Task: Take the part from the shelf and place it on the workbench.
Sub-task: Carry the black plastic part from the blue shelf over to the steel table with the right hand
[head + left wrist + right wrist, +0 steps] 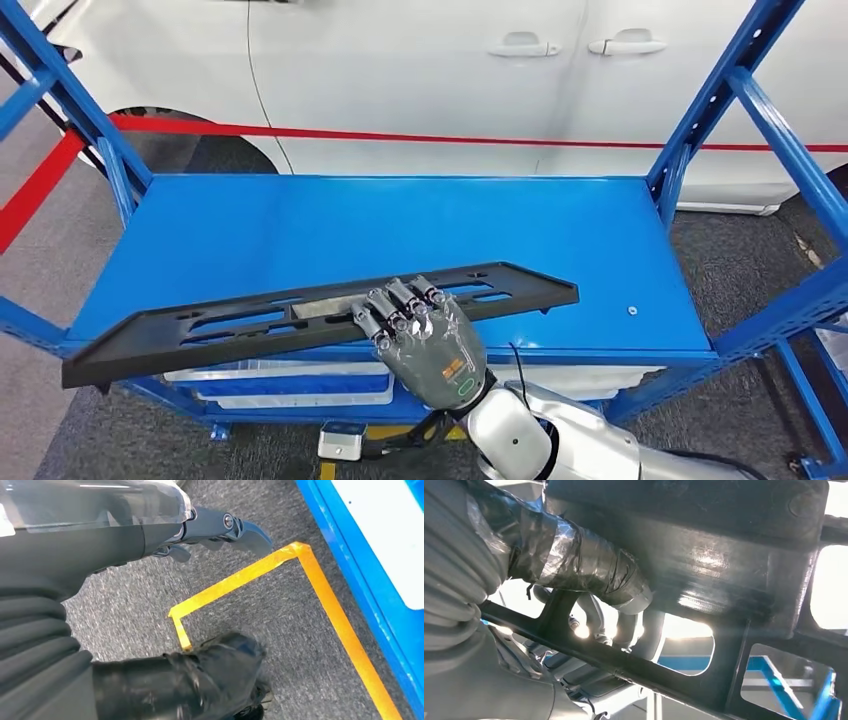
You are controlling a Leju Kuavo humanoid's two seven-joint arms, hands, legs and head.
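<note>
The right hand (pixel 425 335) grips the long black part (pixel 250 325) at its middle, above the shelf (pixel 600 240). Lift it level, I think. Left hand (pixel 220 527) hangs, fingers curled, holding nothing.

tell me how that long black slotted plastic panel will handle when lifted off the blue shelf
The long black slotted plastic panel looks stiff: it spans straight past the blue shelf edge. Probably light, being thin and cut out. Held near its middle by the right hand, it may see-saw.
</note>
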